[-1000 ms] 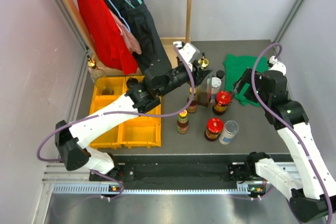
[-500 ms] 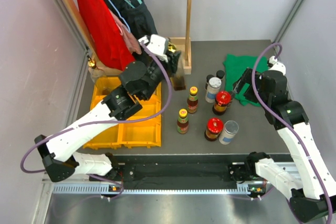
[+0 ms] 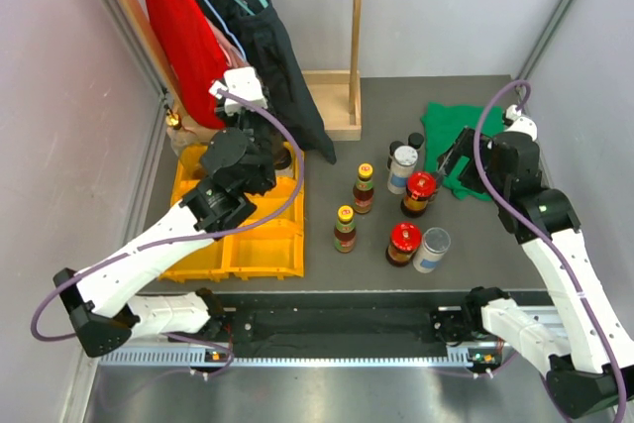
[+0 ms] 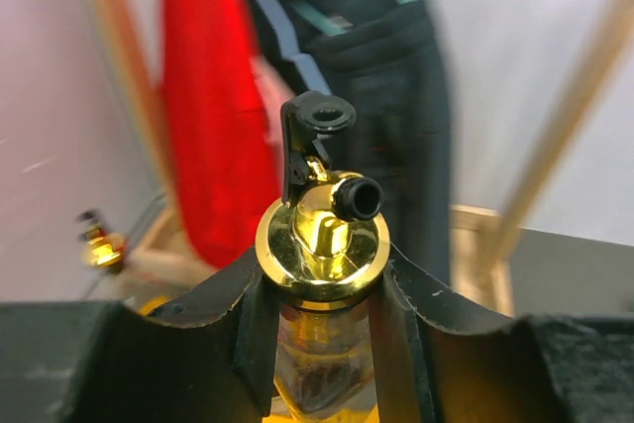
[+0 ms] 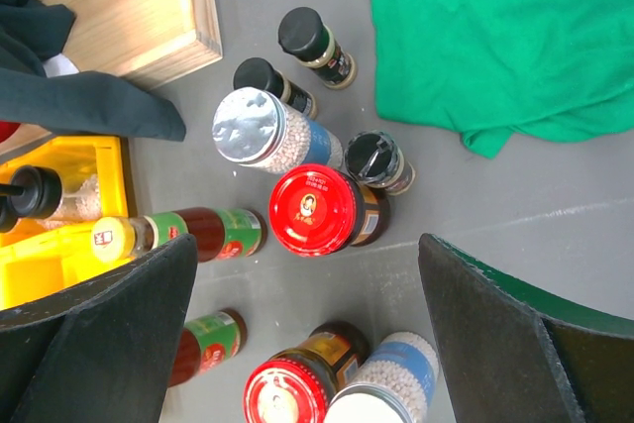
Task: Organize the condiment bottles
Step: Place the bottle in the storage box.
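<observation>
My left gripper [image 4: 322, 329] is clamped just under the cap of a tall clear gold-topped bottle [image 4: 319, 245], upright over the far side of the yellow tray [image 3: 265, 243]. I judge it glass: smooth, breakable, top-heavy (the spout is no handhold). My right gripper [image 5: 307, 344] hovers over a red-lidded jar [image 5: 317, 210], its fingers wide apart.

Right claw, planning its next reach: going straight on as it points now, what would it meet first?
Probably the red-lidded jar beside the silver-lidded canister, centred ahead of the open right claw; depth is unclear.
</observation>
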`<state>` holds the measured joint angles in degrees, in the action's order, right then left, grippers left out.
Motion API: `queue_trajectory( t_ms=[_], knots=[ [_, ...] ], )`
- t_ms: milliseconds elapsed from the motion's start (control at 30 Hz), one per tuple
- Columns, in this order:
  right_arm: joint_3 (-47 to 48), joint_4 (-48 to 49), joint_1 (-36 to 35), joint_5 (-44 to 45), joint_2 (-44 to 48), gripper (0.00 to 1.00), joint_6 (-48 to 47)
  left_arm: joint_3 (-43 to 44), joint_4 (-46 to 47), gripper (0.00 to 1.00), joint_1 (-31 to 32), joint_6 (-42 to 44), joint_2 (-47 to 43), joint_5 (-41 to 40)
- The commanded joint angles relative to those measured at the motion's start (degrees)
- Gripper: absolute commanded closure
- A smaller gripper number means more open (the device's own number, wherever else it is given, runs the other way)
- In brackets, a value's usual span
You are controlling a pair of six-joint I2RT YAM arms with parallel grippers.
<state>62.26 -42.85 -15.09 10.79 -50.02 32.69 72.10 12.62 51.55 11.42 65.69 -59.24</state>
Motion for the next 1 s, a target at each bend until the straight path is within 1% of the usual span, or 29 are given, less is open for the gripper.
queue_trajectory(
  t_ms=[0,33,67,100,167,200,267,400,667,800,967],
  knots=[
    [0.1,2.0,0.8,-0.4,-0.2,0.08,0.4,-1.1,9.7,1.0,-5.5,-0.2,-3.6,-10.8],
    [0.1,2.2,0.8,-0.3,-0.2,0.08,0.4,-1.4,8.6,1.0,-6.9,-1.7,-4.2,-10.8],
    [0.1,2.1,0.9,-0.4,-0.2,0.08,0.4,-1.3,4.8,1.0,-9.8,-3.9,-4.6,-10.7],
    [0.1,2.1,0.8,-0.4,-0.2,0.08,0.4,-1.3,2.2,1.0,-11.3,-8.5,-5.7,-10.3],
    [-0.1,2.2,0.8,-0.5,-0.3,0.08,0.5,-1.0,-2.7,1.0,-15.4,-11.3,-6.4,-9.1],
    [-0.1,2.2,0.8,-0.5,-0.4,0.08,0.5,-0.9,-3.6,1.0,-16.5,-13.8,-6.5,-9.0],
    [-0.1,2.3,0.8,-0.7,-0.6,0.08,0.6,-0.9,-4.6,1.0,-19.1,-14.8,-6.3,-8.7],
    [-0.1,2.7,0.7,-0.9,-1.0,0.08,0.7,-1.0,-8.5,1.0,-22.9,-20.0,-4.5,-7.6],
    [-0.1,2.9,0.9,-0.8,-1.5,0.08,0.4,-3.7,-9.3,1.0,-31.1,-28.3,0.1,-3.8],
    [0.0,3.4,0.8,-0.6,-1.9,0.08,0.2,-3.8,-9.2,1.0,-33.2,-31.2,2.9,-2.5],
    [0.0,3.8,0.8,-0.6,-2.6,0.08,0.1,-4.4,-7.5,1.0,-35.0,-32.2,5.8,-2.3]
  ],
)
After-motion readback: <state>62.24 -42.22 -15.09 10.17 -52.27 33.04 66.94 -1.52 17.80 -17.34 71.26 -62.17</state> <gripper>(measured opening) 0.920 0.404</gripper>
